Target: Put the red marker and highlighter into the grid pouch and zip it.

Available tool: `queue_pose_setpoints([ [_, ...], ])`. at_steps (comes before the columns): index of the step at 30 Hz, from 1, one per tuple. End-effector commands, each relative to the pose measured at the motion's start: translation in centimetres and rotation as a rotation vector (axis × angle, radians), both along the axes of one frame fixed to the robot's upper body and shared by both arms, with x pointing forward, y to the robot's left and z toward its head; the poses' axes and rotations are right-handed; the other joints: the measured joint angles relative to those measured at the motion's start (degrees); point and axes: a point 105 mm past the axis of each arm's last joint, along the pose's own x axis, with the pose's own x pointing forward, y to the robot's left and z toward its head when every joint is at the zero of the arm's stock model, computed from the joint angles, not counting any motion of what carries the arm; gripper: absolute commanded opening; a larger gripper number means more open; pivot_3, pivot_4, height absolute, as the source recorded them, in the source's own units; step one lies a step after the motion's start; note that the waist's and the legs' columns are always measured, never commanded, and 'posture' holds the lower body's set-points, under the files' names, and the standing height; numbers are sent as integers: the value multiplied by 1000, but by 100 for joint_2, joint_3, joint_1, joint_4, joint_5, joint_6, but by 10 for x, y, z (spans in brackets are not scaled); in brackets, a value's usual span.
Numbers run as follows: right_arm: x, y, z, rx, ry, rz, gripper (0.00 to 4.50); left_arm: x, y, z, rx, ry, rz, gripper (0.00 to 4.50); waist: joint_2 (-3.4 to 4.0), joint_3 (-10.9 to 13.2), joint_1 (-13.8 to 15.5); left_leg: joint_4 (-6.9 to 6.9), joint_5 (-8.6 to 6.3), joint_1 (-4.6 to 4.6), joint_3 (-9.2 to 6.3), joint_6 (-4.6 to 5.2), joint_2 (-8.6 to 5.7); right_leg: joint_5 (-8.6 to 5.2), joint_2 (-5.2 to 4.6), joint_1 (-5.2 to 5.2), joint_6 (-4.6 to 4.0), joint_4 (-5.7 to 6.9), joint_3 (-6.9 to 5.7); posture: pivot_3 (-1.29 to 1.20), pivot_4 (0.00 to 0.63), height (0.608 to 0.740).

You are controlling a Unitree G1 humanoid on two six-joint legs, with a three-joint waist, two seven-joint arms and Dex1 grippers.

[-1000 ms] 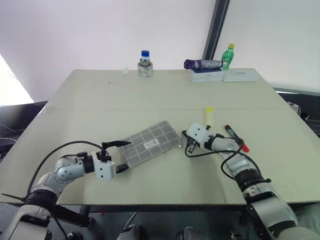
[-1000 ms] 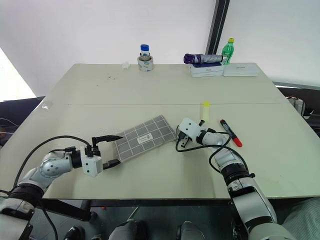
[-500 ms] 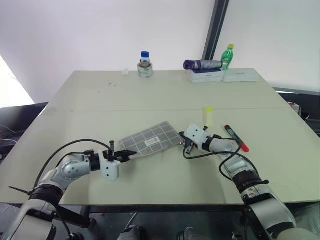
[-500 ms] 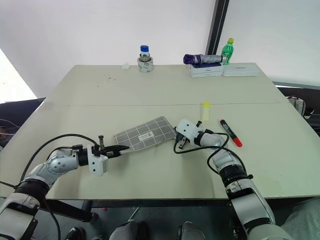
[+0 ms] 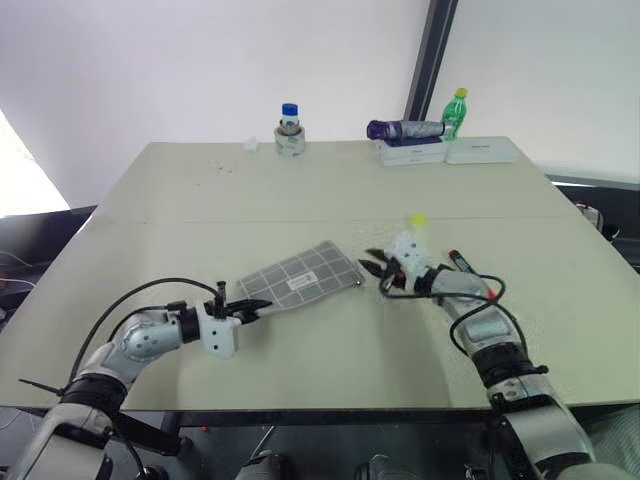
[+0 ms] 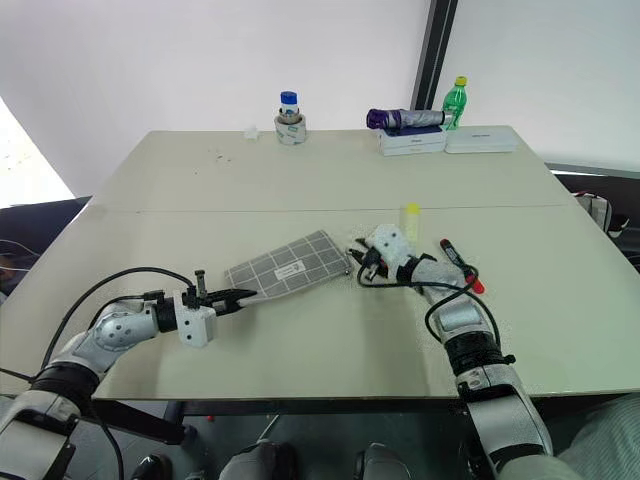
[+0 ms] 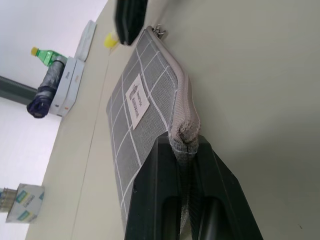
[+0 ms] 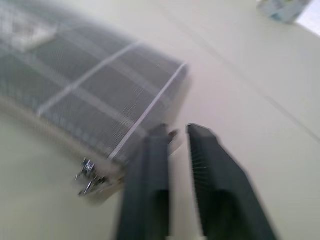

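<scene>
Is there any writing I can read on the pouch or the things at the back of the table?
Grid pouch, white centre label: dark print, too small to read.
White box under the folded umbrella: faint print, unreadable.
Tape roll wrapper: markings, blurred.
Green bottle: no legible label.

You are looking at what seems a plain test room or lab: a broad pale surface against bare white walls, a dark upright post behind, and a few stray bottles and flat boxes along its far edge

Highlighter partly hidden behind right end effector; red marker partly hidden.
</scene>
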Motion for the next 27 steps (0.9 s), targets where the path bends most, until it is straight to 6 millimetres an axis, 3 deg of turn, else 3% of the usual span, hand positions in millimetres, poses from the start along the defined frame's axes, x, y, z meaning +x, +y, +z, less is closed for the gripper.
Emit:
queue_pose_setpoints([
  [1,-11,-7,34,194,7,36,2911,-2,1,-4,-28,5,36,0,0,0,-1,-2,-2,0,-1,2,0,0,0,-1,0,0,0,0,150,740],
  [3,-22,-7,35,220,41,78,3782,-1,2,4,-61,-21,58,0,0,0,9,-2,-11,-2,-7,19,0,0,0,0,0,-1,0,0,150,740],
  [6,-38,-3,27,208,87,132,3782,0,3,23,-101,-86,75,0,-2,1,-4,-1,-23,-4,-7,38,0,0,0,-1,0,-1,-1,0,150,740],
  [11,-41,6,9,143,91,138,3782,1,9,57,-131,-163,97,0,-5,3,-26,-1,-21,-8,-9,35,5,0,6,-9,0,0,-1,0,150,740],
  [15,-40,19,8,134,56,155,3782,-2,8,76,-143,-190,93,0,-5,3,-29,-3,-20,-8,-8,33,10,0,12,-10,0,0,-1,0,150,740],
  [27,-20,12,2,207,80,28,3782,-7,7,96,-219,-212,117,0,-6,4,-16,-1,-19,-10,-5,30,11,0,16,-10,0,-1,1,0,150,740],
])
